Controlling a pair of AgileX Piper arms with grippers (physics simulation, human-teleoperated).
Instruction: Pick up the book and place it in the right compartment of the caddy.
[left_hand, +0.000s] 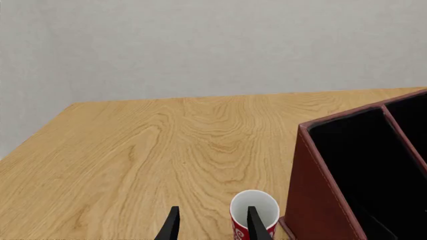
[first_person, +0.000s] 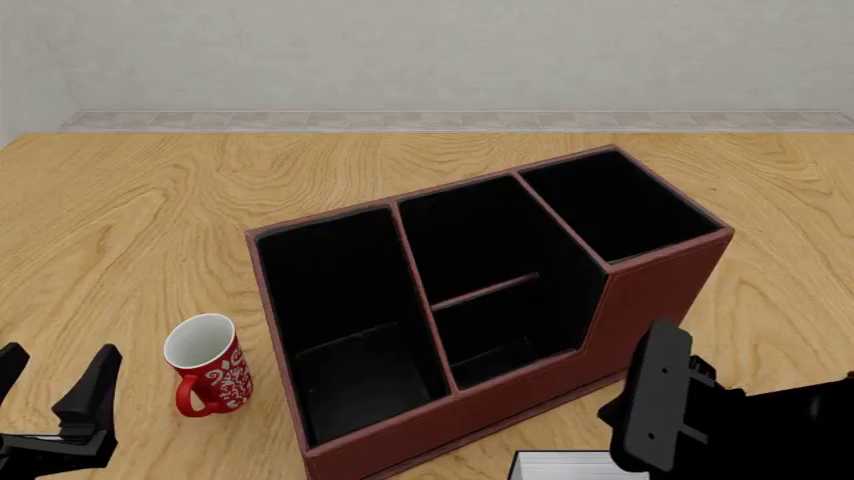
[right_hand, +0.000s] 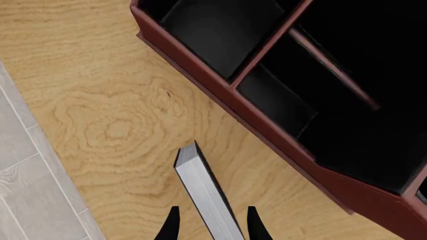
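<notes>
The book (right_hand: 203, 190) lies on the table close in front of the caddy (first_person: 534, 385), showing its white page edges and a thin strip of black cover. In the front view only a corner of the book (first_person: 574, 465) shows at the bottom edge. My right gripper (right_hand: 212, 222) is open, one fingertip on each side of the book, with a gap on one side. The right compartment (first_person: 621, 205), the tallest section, holds nothing. My left gripper (first_person: 54, 378) hovers open and holds nothing, at the near left beside the red mug (first_person: 207, 365).
The red mug (left_hand: 253, 207) stands upright just left of the caddy's (left_hand: 320, 200) wall, right by one fingertip of my left gripper (left_hand: 212, 225). The caddy's (right_hand: 220, 95) middle section has a crossbar. The table's near edge runs close in front of the book.
</notes>
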